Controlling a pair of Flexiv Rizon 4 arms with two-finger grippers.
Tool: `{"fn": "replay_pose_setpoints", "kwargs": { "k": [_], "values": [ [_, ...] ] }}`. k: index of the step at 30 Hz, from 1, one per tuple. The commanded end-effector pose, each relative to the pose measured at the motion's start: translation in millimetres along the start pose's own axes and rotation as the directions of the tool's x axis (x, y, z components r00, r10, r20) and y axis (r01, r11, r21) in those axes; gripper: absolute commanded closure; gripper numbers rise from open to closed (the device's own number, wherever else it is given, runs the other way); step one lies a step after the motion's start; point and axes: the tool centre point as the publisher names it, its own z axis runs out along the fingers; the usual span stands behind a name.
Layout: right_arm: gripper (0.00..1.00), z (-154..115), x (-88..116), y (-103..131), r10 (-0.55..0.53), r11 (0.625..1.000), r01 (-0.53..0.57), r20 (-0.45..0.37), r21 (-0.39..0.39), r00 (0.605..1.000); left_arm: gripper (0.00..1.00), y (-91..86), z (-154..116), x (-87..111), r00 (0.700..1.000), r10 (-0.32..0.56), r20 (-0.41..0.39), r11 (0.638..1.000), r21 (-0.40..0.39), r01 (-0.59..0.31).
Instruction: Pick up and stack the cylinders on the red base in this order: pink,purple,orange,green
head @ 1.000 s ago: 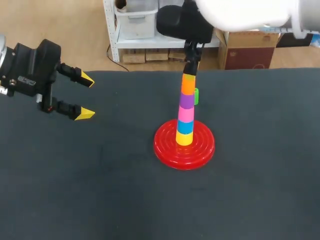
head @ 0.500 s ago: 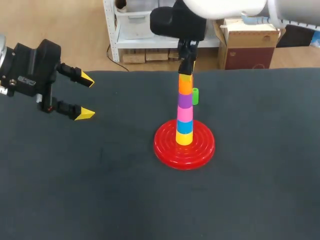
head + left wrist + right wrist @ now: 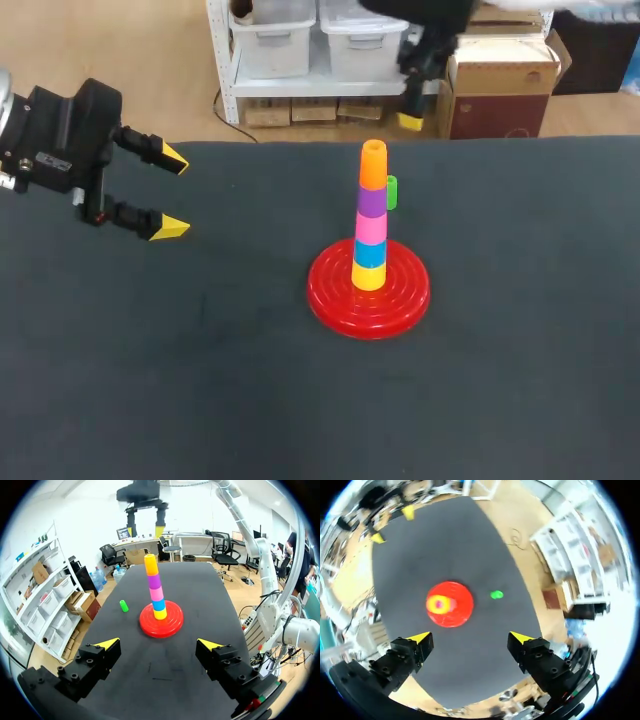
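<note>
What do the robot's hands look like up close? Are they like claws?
Rather like claws. The left gripper and right gripper are alike: a blocky black body studded with round bolt heads, and two black fingers ending in bright yellow wedge-shaped tips. The right one is mounted on a smooth white arm.

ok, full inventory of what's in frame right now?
base: 1, red, mid-table
stack: 5 cylinders, bottom to top yellow, blue, pink, purple, orange; upright on the base's centre
green cylinder: 1, green, on the table beyond the stack, apart from the base
table: 1, dark grey
left gripper: 1, black with yellow tips, open, empty, over the table's left side
right gripper: 1, black with yellow tips, open, empty, raised high over the table's far edge
</note>
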Motion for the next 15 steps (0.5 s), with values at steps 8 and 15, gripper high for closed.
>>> {"fn": "replay_pose_setpoints", "kwargs": {
  "k": [8,15],
  "values": [
    [0.0,96,-23,-72,0.163,0.985,-0.159,0.066,-0.06,0.984,0.0,0.3,1,1.4,1.0,0.002,0.002,1.0,-0.001,-0.002],
    [0.0,157,-40,-84,0.159,0.985,-0.158,0.006,-0.067,0.987,0.0,0.3,1,1.4,1.0,0.002,0.002,1.0,-0.001,-0.002]
  ]
}}
